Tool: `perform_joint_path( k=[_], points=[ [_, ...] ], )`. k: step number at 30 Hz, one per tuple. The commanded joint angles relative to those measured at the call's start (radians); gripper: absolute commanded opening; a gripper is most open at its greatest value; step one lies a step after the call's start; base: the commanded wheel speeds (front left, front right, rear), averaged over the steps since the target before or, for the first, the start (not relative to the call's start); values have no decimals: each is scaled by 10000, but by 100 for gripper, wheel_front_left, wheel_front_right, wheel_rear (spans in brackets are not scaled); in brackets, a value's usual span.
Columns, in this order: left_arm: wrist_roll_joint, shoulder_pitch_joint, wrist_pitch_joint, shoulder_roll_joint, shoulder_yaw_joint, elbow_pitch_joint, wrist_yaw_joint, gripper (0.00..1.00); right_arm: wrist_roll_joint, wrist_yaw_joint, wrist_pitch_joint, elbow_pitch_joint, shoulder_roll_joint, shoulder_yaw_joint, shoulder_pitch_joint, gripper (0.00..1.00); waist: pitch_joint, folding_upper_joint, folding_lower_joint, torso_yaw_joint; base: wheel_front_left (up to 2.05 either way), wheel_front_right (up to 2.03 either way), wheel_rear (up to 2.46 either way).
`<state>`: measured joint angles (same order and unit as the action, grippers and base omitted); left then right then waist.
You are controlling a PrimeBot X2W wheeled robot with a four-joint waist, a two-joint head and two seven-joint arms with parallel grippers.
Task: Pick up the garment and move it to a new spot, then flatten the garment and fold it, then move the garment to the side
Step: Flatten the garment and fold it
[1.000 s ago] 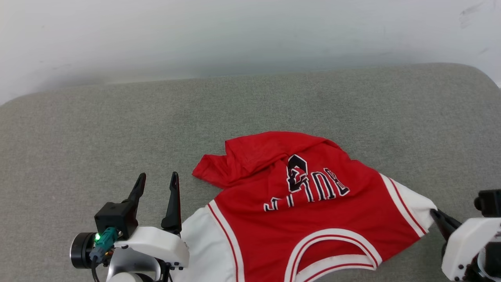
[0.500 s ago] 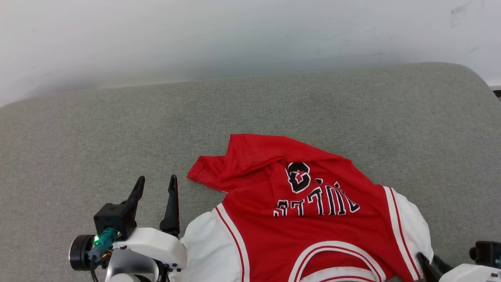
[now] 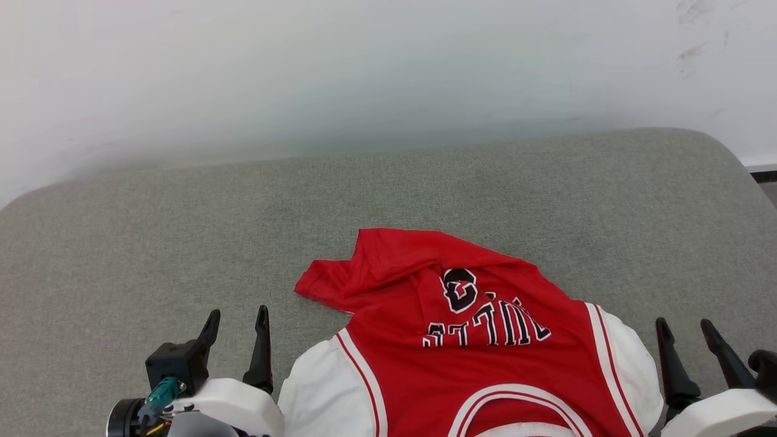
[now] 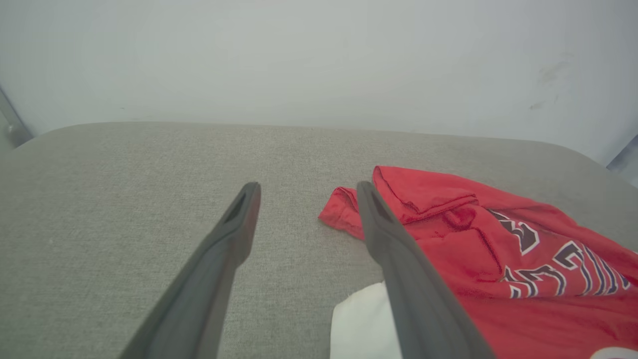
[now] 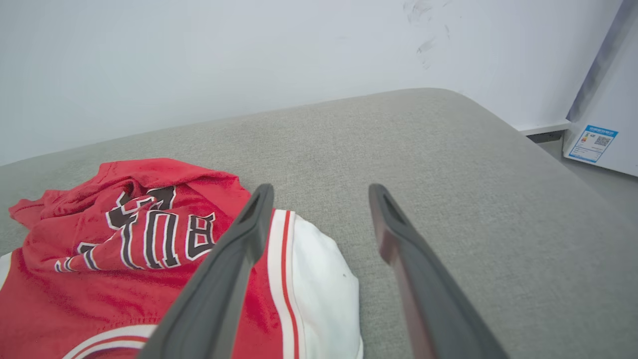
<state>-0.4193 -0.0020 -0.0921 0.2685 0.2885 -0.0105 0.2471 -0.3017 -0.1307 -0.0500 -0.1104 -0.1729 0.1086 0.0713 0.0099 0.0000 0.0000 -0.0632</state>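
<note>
The garment [image 3: 467, 346] is a red shirt with white sleeves and black lettering, lying rumpled on the grey cushion, collar toward me and its far hem folded over. My left gripper [image 3: 237, 315] stands open just left of the white left sleeve, with nothing between its fingers. My right gripper [image 3: 686, 325] is open just right of the white right sleeve, touching nothing. The left wrist view has the garment [image 4: 493, 254] to the right of the open fingers [image 4: 234, 224]. In the right wrist view the garment [image 5: 124, 239] reaches from the left edge to between the open fingers [image 5: 394, 234].
The grey cushion [image 3: 182, 243] stretches wide to the left and beyond the shirt, ending at a white wall [image 3: 364, 73]. Its rounded right corner [image 3: 728, 158] drops off to the floor. A white appliance with a label [image 5: 598, 139] stands off to the right.
My right gripper let go of the right sleeve and opened, now standing beside it. The sleeve stayed bunched up. The head camera tilted, shifting the picture. The left gripper stayed open.
</note>
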Motion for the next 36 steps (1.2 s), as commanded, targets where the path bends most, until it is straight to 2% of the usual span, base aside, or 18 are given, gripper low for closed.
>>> perform_joint_path(
  k=[1, 4, 8, 15, 20, 24, 28, 29, 32, 33, 36],
  points=[
    [-79, 147, -15, 11, -30, -68, 42, 100, 150, 1, -102, 217, 27, -171, 71, 100, -129, 0, 0, 14, 0, 0, 0],
    [-213, 364, 215, 52, -2, -260, 27, 100, 416, 1, -34, 963, 75, -703, 253, 100, -292, 0, 0, -6, 0, 0, 0],
    [-468, 430, 923, 259, 187, -427, -264, 100, 540, 1, 257, 1701, 227, -1138, 493, 100, -395, 0, 0, -5, 0, 0, 0],
    [-1090, 417, 3868, 916, 864, -368, -805, 100, 509, 1, 761, 2564, 405, -1416, 807, 100, -395, 0, 0, -17, 0, 0, 0],
    [-1405, 644, 5581, 1372, 1189, -393, -844, 100, 401, 1, 916, 2810, 354, -1512, 823, 100, -238, 0, 0, -153, 0, 0, 0],
    [-1571, 706, 6314, 1534, 1409, -597, -966, 100, 316, 1, 914, 2886, 375, -1484, 761, 100, 14, 0, 0, -236, 0, 0, 0],
    [-1768, 511, 6668, 1355, 1549, -926, -1056, 100, 275, 0, 838, 2901, 351, -1500, 553, 100, 300, 0, 0, -300, 0, 0, 0],
    [-1823, 456, 6728, 1282, 1592, -1004, -1059, 92, 257, 0, 829, 2889, 337, -1495, 525, 100, 326, 0, 0, -306, 0, 0, 0],
    [-1870, 357, 6936, 1145, 1819, -1196, -1204, 19, 229, 0, 824, 2837, 324, -1448, 527, 100, 392, 0, 0, -336, 0, 0, 0],
    [-1883, 317, 7012, 1106, 1910, -1255, -1248, 0, 233, 0, 836, 2821, 322, -1430, 510, 100, 402, 0, 0, -349, 0, 0, 0],
    [-1970, 273, 7061, 999, 1975, -1312, -1292, 0, 177, 0, 919, 2769, 299, -1370, 521, 100, 389, 0, 0, -377, 0, 0, 0]
  ],
)
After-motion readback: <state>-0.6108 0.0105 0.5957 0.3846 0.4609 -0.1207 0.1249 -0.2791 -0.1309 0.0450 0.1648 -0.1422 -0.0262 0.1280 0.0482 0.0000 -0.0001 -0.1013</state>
